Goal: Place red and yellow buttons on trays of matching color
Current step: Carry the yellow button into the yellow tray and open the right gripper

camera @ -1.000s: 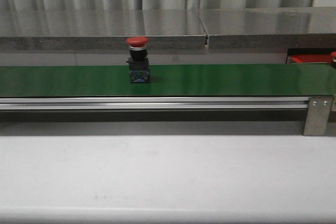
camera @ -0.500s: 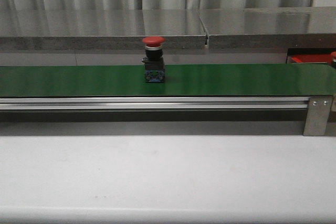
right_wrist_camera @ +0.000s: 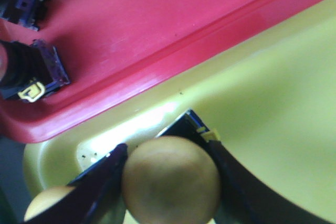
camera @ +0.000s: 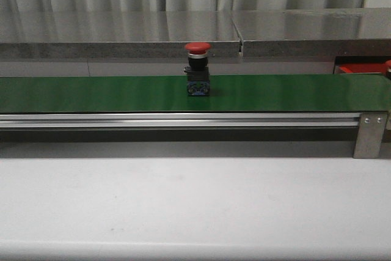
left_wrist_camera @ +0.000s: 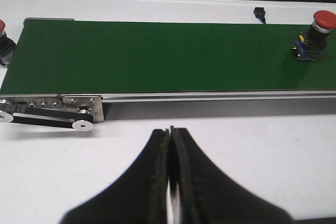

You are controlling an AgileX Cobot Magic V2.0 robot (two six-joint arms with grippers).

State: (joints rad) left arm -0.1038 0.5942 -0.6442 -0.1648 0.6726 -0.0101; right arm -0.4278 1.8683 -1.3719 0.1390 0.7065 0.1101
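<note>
Red button [camera: 197, 69] has ridden the green belt [camera: 91, 93] rightward to frame centre, nearing pickup; left tool [left_wrist_camera: 169, 174] clenched empty, right tool [right_wrist_camera: 167, 153] grasping yellow button [right_wrist_camera: 171, 181] over yellow tray [right_wrist_camera: 273, 93].

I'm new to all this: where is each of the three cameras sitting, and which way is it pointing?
Front view: looks forward over the white table at the green conveyor belt; no arm shows.
Left wrist view: on the left arm, above the table, facing the belt; the shut left gripper shows.
Right wrist view: on the right arm, close over the yellow tray and red tray; the right gripper grips a yellow button.
Shared: front and left wrist views both show the red button on the belt.
</note>
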